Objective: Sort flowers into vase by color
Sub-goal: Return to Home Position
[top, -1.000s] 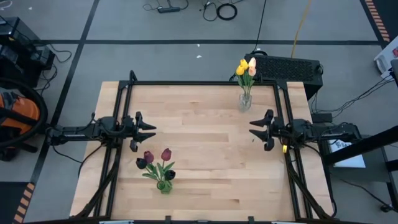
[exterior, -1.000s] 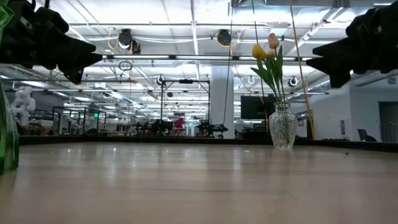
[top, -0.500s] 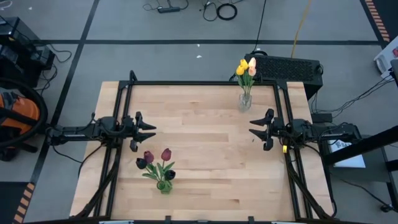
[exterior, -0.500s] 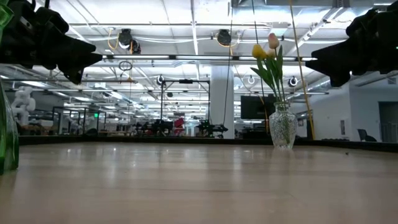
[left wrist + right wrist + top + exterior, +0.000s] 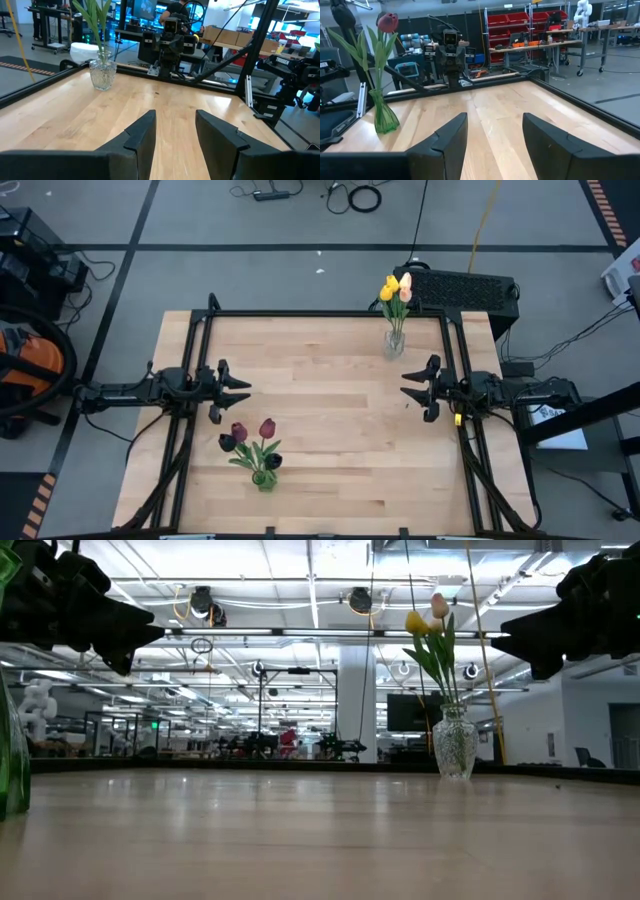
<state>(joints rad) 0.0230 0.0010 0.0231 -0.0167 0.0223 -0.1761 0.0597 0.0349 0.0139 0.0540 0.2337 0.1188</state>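
1. left arm: slim, matte black, with blocky joints.
2. right arm: same black build; small yellow mark near the wrist.
3. left gripper, right gripper: two dark, flat, wedge-shaped fingers each, edges angular.

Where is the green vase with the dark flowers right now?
In the high view, the green vase stands on the left half of the table, toward the picture's bottom, just below the left gripper.

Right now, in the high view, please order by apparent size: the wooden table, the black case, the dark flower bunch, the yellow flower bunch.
1. wooden table
2. black case
3. dark flower bunch and yellow flower bunch: too alike to rank.
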